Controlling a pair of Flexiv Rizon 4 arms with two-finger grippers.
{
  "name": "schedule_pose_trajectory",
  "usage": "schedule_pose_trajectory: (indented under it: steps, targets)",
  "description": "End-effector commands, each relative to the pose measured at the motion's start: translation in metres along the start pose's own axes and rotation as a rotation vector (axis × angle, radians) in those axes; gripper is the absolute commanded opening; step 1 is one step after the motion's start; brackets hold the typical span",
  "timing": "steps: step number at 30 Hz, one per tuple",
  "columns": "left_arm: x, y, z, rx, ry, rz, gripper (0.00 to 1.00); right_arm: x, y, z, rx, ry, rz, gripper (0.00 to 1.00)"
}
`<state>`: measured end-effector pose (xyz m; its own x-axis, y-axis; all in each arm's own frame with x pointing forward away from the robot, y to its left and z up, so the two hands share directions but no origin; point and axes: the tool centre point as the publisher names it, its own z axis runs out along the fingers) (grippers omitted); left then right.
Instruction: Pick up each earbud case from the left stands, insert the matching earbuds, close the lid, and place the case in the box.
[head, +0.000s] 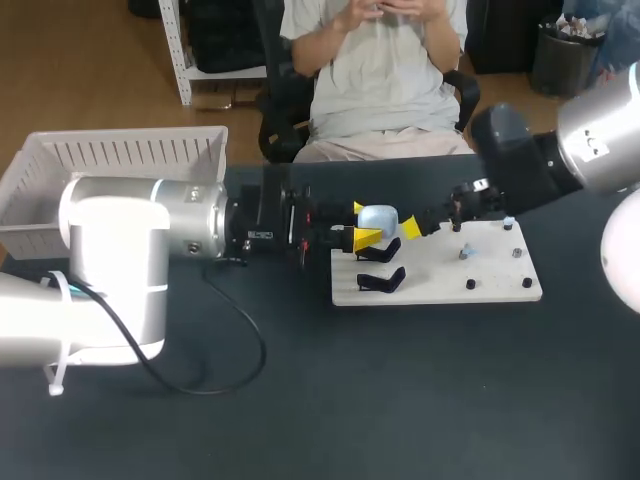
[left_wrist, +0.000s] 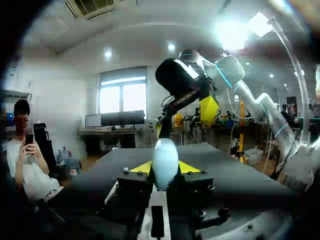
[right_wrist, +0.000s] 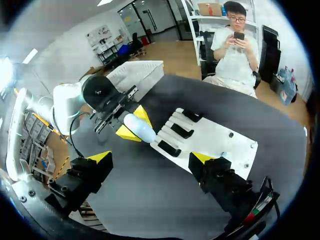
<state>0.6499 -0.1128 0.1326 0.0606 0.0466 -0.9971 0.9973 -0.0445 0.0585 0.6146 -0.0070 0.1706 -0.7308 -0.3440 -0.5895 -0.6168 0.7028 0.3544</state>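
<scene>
Cable (head: 240, 335) lay looped on the dark table (head: 400, 410) nearest me, trailing from the left arm. Past it sat the white board (head: 440, 292) with its black stands (head: 381, 280). Three of them stood bare, and I took one to be where the case had come from. Just beyond, the left gripper (head: 362, 224) had its yellow tips pinched on either side of the pale blue earbud case (head: 378, 217), holding it over the board's left end. It seemed offered up so that the other arm could work on it. I could not tell whether the lid was up. Facing it close by, the right gripper (right_wrist: 151, 157) had its fingers spread wide with nothing in them — ready, I judged, for the lid or for an earbud. Farthest off at the left, the white box (head: 120, 152) waited for the finished case.
</scene>
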Motion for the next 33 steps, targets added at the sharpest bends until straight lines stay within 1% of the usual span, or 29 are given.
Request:
schedule_pose_trajectory:
  steps: [1,8,19,33]
  targets:
    - [0.001,0.002,0.0,0.004,-0.003,0.001,0.0,-0.006,-0.001,0.011,-0.007,0.013,0.005,1.0]
    - [0.001,0.002,0.0,0.004,-0.003,0.001,0.0,-0.008,0.001,0.026,-0.012,0.048,0.005,1.0]
    - [0.001,0.002,0.0,0.004,-0.003,0.001,0.0,-0.015,-0.005,0.04,-0.008,0.067,0.023,1.0]
    - [0.001,0.002,0.0,0.004,-0.003,0.001,0.0,-0.017,-0.011,0.047,-0.001,0.092,0.032,1.0]
